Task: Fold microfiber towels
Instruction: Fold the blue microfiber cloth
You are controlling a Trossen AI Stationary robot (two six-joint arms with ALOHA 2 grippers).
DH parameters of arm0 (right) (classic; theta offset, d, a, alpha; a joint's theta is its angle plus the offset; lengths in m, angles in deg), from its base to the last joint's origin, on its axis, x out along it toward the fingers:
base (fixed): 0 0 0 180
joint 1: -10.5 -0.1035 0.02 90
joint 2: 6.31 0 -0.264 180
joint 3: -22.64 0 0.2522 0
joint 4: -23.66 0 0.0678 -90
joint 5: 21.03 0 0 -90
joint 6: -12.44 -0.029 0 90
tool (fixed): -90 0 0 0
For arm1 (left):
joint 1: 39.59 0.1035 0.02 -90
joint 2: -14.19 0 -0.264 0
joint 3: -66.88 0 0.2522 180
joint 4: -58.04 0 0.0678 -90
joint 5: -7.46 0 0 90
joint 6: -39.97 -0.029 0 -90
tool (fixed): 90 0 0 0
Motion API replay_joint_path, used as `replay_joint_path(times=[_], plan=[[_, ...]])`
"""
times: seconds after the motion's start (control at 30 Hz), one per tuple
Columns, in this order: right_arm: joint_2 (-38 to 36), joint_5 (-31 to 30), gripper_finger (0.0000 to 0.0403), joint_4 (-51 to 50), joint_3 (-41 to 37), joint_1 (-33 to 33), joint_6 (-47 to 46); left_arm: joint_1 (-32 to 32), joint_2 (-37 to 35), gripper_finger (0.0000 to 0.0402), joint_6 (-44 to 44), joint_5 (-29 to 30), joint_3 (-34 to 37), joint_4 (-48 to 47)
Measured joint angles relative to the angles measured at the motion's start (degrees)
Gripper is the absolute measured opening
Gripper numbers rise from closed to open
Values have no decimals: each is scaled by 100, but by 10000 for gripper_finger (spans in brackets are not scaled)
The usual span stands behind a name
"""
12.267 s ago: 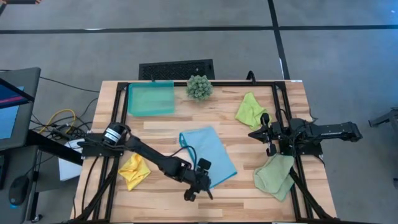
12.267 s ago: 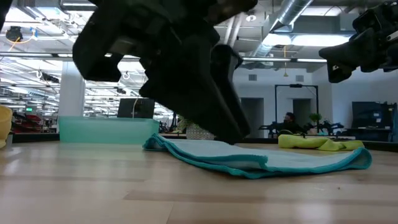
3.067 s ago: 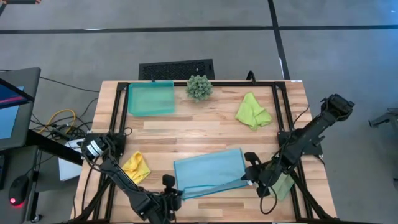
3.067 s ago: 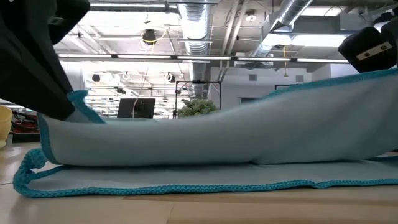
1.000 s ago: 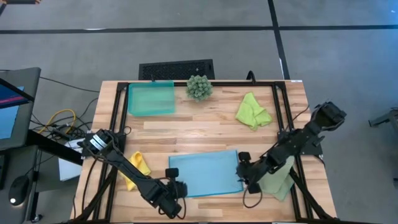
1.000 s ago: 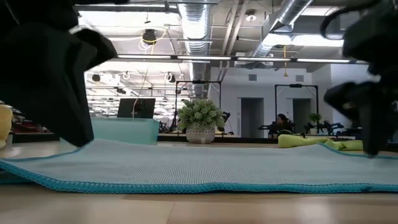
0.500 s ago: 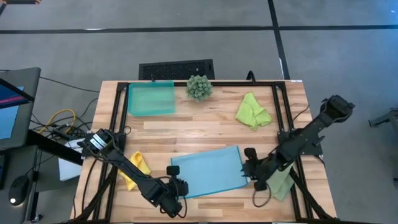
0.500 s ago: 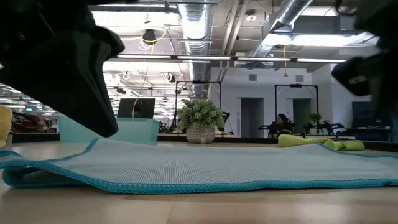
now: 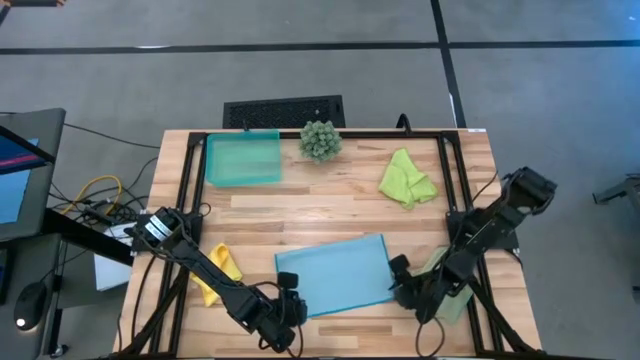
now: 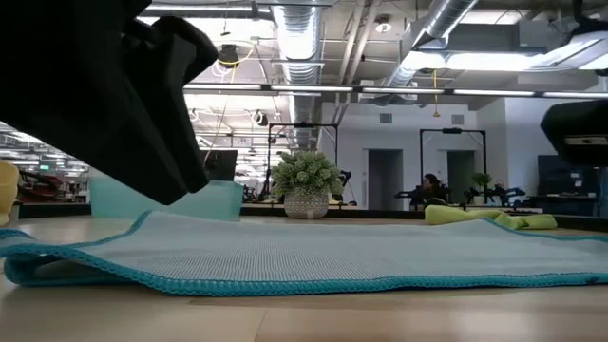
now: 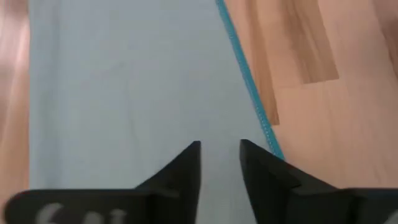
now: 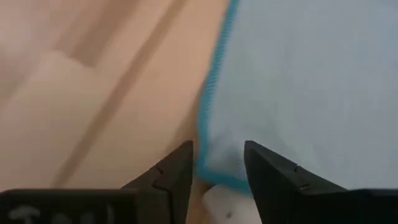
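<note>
We see a wooden tabletop [image 9: 330,205] with the light blue towel [image 9: 335,274] lying flat, folded double, at its near middle. The left tool [image 9: 290,303] sits at the towel's near left corner and the right tool [image 9: 401,280] at its right edge; in the wrist views each shows a narrow gap between its fingers with nothing gripped, the left tool [image 11: 219,155] over blue cloth, the right tool [image 12: 217,158] over the teal-stitched hem. The yellow towel [image 9: 216,272] lies crumpled to the left, the pale sage towel [image 9: 452,290] under the right arm. Farther back lie the lime green towel [image 9: 406,178], the spiky plant [image 9: 320,140] and the teal tray [image 9: 243,158], which we find holds nothing. Only the low view shows the layered hem [image 10: 285,280] at table height and a hall beyond with ceiling ducts [image 10: 294,38] and a distant seated person [image 10: 435,185].
</note>
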State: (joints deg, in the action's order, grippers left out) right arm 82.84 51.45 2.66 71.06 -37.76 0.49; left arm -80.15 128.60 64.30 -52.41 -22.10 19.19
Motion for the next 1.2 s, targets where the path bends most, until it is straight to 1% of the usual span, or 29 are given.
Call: replay_joint_path(times=[0.07, 0.17, 0.3, 0.33, 0.4, 0.5, 0.6, 0.7, 0.8, 0.97, 1.07, 1.2], plan=[[135, -180, 140, -88, 88, -1, 1, -17, 2, 136, -237, -100, 0, 44], [195, -203, 90, -339, 207, -10, -1, -67, 2, 159, -473, -272, 0, 41], [40, -213, 20, -507, 251, 0, -70, -181, 4, 166, -517, -176, 0, 29], [-65, -217, 12, -525, 252, 5, -130, -213, 4, 165, -532, -108, 0, 22], [-283, -220, 13, -540, 260, 50, -303, -276, 4, 162, -569, 3, 0, 18], [-656, -220, 33, -733, 262, 193, -745, -331, 7, 161, -514, 187, 0, 15], [-959, -218, 42, -1148, 266, 427, -1312, -328, 7, 168, -281, 208, 0, 14], [-1101, -211, 35, -1675, 264, 731, -1916, -306, 7, 184, -23, 164, 0, 14], [-1112, -216, 21, -2031, 262, 1011, -2266, -306, 7, 204, 89, 42, 0, 15], [-1111, -211, 9, -2113, 261, 1319, -2425, -308, 9, 225, 82, -131, 177, 297], [-1112, -209, 16, -2114, 260, 1426, -2410, -306, 11, 224, -233, -206, 312, 656], [-1112, -207, 29, -2112, 260, 1437, -2408, -306, 11, 215, -685, -206, 319, 922]])
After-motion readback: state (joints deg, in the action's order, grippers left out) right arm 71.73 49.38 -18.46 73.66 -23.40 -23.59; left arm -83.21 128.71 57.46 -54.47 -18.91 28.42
